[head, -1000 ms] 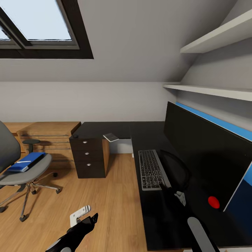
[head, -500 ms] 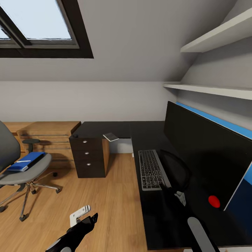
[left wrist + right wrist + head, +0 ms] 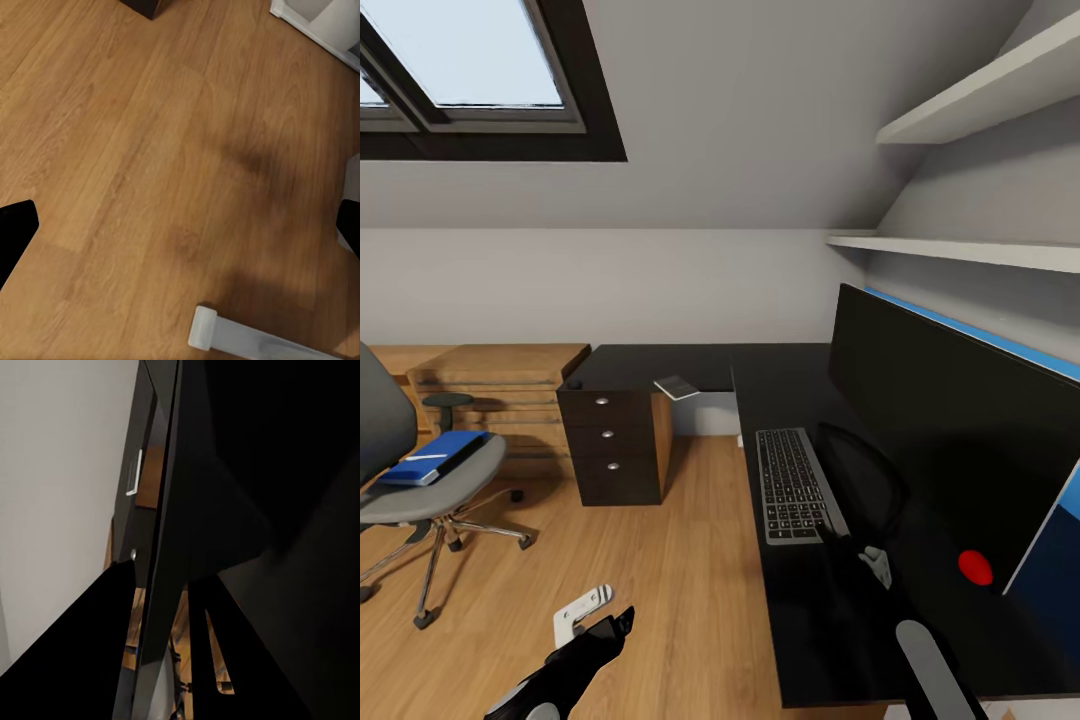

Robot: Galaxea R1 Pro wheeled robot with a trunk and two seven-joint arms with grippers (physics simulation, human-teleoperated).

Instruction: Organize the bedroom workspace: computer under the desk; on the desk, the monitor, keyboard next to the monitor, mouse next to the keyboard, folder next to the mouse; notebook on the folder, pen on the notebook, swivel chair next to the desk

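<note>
Camera drifted slightly; objects unmoved. Left tool [image 3: 588, 612] hangs low over the floor, fingers spread, holding nothing. Right tool [image 3: 875, 565] is over the worktop [image 3: 800, 620] beside the keyboard [image 3: 794, 484], in front of the monitor [image 3: 950, 440]; can't tell its state. Folder [image 3: 435, 457] lies on the swivel chair [image 3: 430, 495], well apart, likely next pickup.

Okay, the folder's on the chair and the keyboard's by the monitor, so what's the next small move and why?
Probably turn the base left toward the swivel chair. The blue folder lies on its seat, well off from the desk, and the left hand hangs over bare floor, nowhere near it. The keyboard already sits beside the monitor.
</note>
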